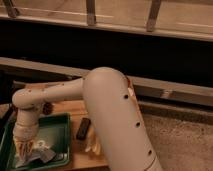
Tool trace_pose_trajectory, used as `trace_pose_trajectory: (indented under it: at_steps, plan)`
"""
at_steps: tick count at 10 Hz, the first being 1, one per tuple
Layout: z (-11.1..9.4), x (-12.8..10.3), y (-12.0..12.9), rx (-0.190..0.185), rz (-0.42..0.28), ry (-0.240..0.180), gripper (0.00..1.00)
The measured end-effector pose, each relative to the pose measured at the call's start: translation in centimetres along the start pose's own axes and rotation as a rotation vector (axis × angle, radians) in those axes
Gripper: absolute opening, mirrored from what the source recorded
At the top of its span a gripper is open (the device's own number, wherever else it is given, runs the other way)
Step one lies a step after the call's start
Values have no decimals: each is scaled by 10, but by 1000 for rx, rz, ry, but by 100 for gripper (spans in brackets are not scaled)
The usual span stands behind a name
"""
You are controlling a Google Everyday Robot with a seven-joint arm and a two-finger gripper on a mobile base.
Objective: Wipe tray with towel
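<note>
Tray (pixel 56 131): dark green and shallow with a raised rim; it lay at the far left of the surface, its left edge cut off by the frame and much of its bottom bare.
Hand (pixel 22 146): it pointed down at a slant inside the tray's left half with its fingers drawn together, by all appearance pinching the towel against the tray bottom.
Towel (pixel 40 154): pale and crumpled, it was bunched under the hand and trailed to the right across the tray's near part.
Round dark item (pixel 47 107): it sat just behind the tray's far rim; what it was could not be told.
Surface (pixel 77 152): light wood, carrying the tray and the loose items beside it.
Dark block (pixel 83 128): small and oblong, it lay on the surface just right of the tray, apart from the rim.
Pale pieces (pixel 93 145): a few light, stick-like things lay near the block, partly hidden by the arm.
Arm (pixel 112 115): bulky and white, it reached from lower right across to the tray.
Step in hand: judged to be mid-wipe, the cloth down on the tray.
Doing it well: steady downward pressure, the pinch kept firm, long strokes toward the bare right half and far corners, and a stop short of the rim so that neither tray nor block was shoved.
</note>
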State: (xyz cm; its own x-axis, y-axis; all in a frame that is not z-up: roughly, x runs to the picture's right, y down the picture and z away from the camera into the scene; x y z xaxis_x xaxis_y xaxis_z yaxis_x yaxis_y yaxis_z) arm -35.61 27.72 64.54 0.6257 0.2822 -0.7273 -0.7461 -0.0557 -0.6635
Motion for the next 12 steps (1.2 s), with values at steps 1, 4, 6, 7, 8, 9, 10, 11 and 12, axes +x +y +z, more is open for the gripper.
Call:
trace_pose_trajectory:
  at_steps: [1,4,6,7,8,9,10,11,12]
  plan:
    - [4,-2,-2,40,18,-26,0]
    - [8,-5,-17,80,63,-62,0]
    - [6,-9,-28,104,93,-68,0]
    - [4,-12,-38,120,118,-68,0]
    - [2,-13,-47,130,138,-70,0]
    - [-3,-16,-56,148,159,-70,0]
    - [-9,-22,-66,167,175,-72,0]
    - [-17,-30,-73,185,186,-73,0]
    - [-25,-42,-79,199,187,-77,0]
